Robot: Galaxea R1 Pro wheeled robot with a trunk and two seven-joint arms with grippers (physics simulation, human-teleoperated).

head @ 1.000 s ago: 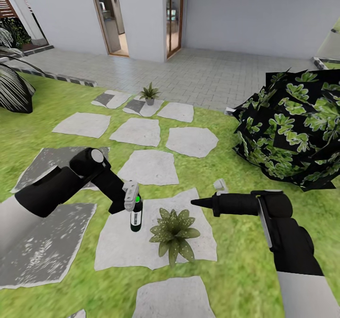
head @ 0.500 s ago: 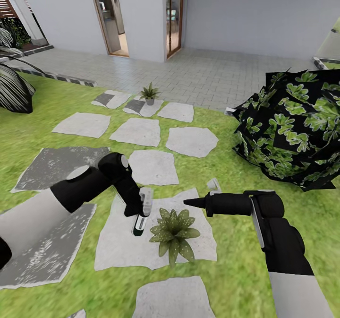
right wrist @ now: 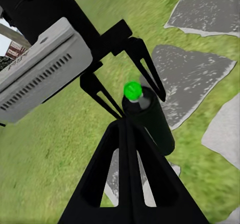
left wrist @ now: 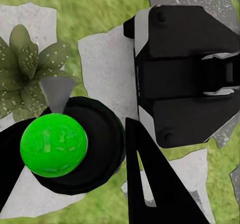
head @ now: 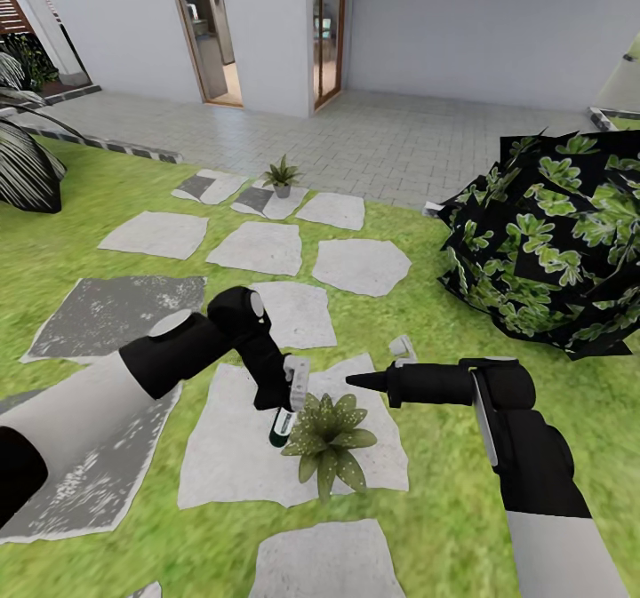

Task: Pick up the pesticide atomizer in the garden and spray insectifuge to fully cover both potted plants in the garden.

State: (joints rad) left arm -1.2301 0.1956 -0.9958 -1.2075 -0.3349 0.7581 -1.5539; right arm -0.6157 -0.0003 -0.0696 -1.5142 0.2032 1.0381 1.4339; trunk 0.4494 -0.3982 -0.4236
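Jaws of left gripper [head: 289, 395] clamped on slim dark green spray bottle [head: 282, 424], held tilted over pale stepping stone [head: 222, 456], base just beside near potted rosette of olive-green leaves [head: 327, 434], likely lined up for spraying. Right gripper [head: 360, 382] pinched closed, empty, hovering above same plant. Second small grey-potted plant [head: 282, 175] waits well apart, near grey paving [head: 373, 136].

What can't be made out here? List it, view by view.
- Head view: the pesticide atomizer, upper part hidden by the left tool; label unreadable.
- Head view: far potted plant, too small for leaf detail.
- Left wrist view: near potted plant, cut off by the edge.
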